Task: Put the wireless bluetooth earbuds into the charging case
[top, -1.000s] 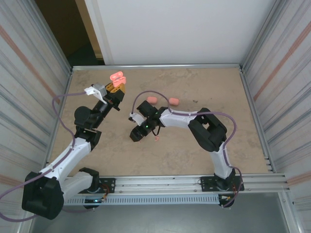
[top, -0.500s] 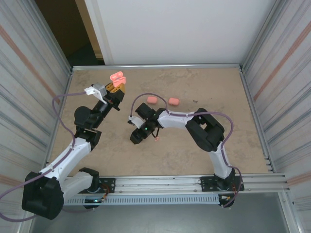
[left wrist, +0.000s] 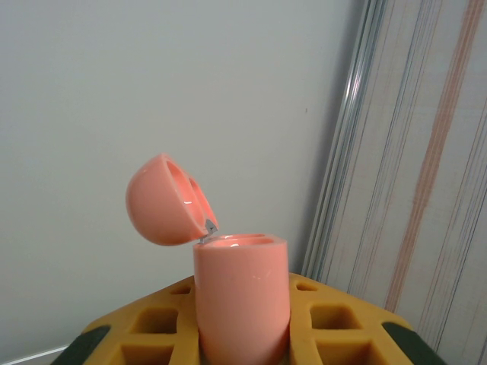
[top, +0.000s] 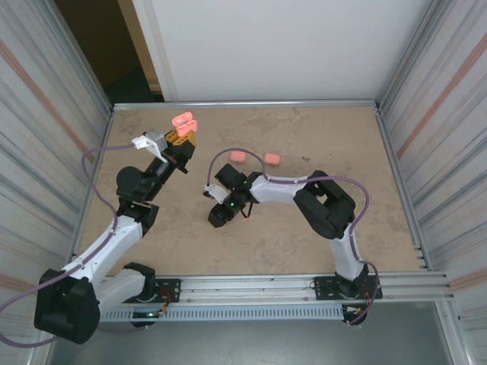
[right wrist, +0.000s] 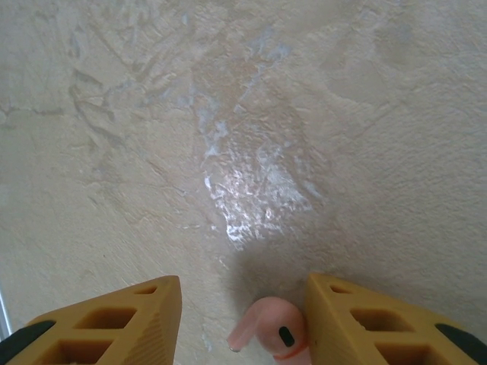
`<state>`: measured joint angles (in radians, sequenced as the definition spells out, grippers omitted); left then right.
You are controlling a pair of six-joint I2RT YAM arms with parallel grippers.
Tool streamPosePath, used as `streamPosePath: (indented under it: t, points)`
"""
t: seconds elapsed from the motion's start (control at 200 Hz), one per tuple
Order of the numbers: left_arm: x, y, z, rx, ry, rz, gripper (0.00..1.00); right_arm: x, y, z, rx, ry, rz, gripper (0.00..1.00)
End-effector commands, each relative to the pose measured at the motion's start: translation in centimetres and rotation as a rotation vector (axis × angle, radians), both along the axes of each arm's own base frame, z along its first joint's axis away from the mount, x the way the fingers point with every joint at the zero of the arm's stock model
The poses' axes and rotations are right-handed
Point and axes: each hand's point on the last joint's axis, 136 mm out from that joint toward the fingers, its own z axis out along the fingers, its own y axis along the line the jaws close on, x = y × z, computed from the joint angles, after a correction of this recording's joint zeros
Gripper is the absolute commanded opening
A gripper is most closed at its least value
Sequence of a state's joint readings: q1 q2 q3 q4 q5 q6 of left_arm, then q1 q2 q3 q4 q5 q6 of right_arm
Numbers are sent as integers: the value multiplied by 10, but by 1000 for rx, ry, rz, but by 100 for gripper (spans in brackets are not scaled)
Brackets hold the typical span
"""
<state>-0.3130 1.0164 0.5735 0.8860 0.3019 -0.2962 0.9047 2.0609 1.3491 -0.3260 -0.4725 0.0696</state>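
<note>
Left hand [top: 181, 136] grasps the open charging case [left wrist: 242, 296]; right hand [right wrist: 243, 304], apparently unclenched, straddles an earbud [right wrist: 268, 335].

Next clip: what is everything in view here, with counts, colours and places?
table: 1, beige, walled in
open charging case: 1, salmon pink, lid hinged back, held in the left gripper, far left
closed cases: 2, pink, apart on the table's far middle
earbuds: 2, pink, on the table, one inside the right gripper, one beside it
left gripper: 1, yellow fingers, shut on the open charging case
right gripper: 1, yellow fingers, open around one earbud
</note>
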Motion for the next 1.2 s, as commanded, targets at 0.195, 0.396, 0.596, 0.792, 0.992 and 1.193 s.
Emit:
streamPosePath:
  t: [0.195,0.396,0.596,0.792,0.992,1.193]
  points:
    - [0,3,10,-24,-22,2,0,-14,-26,-7,-90,31,-2,43]
    - [-1,2,10,-25,-21,-2,0,-13,-27,-12,-104,29,-6,38]
    - [0,2,10,-26,-21,-3,0,-10,-28,-12,-108,22,-11,34]
    - [0,2,10,-26,-20,-5,0,-7,-27,-8,-100,8,-18,26]
    - [-1,2,10,-26,-21,-4,0,-2,-27,1,-85,-22,-28,22]
    - [-1,2,10,-25,-23,-3,0,3,-26,18,-53,-69,-40,21]
